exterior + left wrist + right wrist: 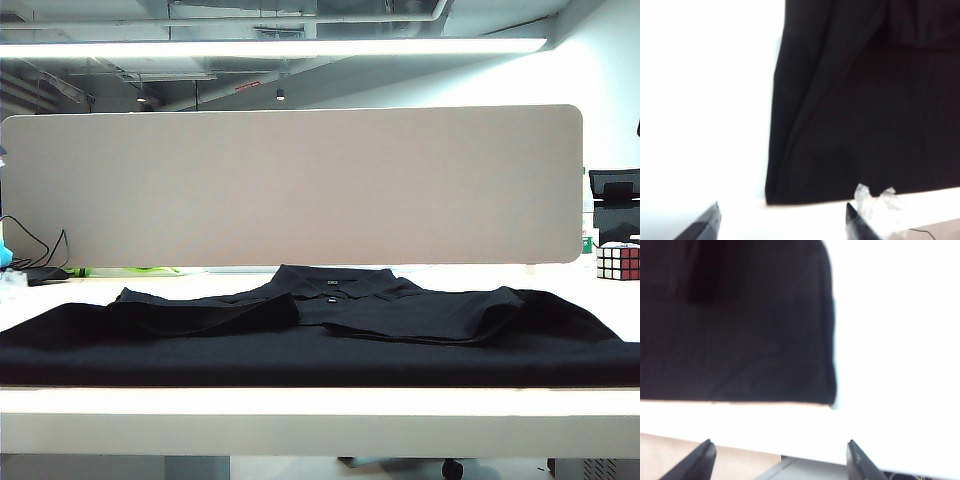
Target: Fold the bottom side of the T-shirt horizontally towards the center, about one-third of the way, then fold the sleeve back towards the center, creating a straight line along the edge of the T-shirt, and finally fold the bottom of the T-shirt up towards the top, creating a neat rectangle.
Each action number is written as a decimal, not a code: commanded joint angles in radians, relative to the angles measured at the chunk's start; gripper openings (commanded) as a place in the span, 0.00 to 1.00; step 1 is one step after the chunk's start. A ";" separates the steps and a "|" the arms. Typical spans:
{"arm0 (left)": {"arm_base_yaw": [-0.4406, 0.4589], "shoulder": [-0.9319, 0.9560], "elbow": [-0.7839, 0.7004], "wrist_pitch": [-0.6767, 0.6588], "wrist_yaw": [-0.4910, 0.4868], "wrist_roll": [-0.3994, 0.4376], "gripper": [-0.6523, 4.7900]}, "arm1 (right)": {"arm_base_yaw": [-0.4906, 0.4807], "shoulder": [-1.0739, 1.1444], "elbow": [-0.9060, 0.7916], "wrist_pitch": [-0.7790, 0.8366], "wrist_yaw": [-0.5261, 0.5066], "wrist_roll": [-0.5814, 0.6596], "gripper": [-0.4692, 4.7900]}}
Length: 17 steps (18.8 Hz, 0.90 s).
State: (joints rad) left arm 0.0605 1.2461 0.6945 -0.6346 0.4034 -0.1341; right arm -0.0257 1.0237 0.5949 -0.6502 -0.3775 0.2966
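Note:
The black T-shirt (320,340) lies spread flat on the white table (320,410), collar (335,285) at the far side. Both sleeves (200,315) lie folded in over the chest. The bottom of the T-shirt (320,380) runs along the table's near edge. Neither arm shows in the exterior view. My left gripper (782,210) is open and empty, hovering just short of the hem's corner (775,200). My right gripper (780,445) is open and empty over the table's front edge, a little back from the hem (740,400) near the other corner.
A grey partition board (290,185) stands behind the table. A Rubik's cube (617,262) sits at the far right, cables (40,255) at the far left. A crumpled bit of clear plastic (875,197) lies by the left gripper's fingertip at the hem.

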 commanded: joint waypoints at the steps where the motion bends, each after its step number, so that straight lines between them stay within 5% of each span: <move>1: -0.002 0.028 0.000 0.015 0.011 -0.016 0.69 | -0.004 -0.002 0.004 0.038 -0.010 0.003 0.76; 6: -0.002 0.064 0.000 0.015 0.048 -0.016 0.69 | -0.005 0.045 0.004 0.085 -0.029 0.015 0.69; 17: -0.002 0.131 -0.024 0.048 0.072 0.002 0.69 | -0.008 0.197 0.001 0.117 -0.069 -0.034 0.69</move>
State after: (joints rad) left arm 0.0589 1.3640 0.6765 -0.6006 0.4728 -0.1471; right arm -0.0345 1.2232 0.5945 -0.5419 -0.4458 0.2714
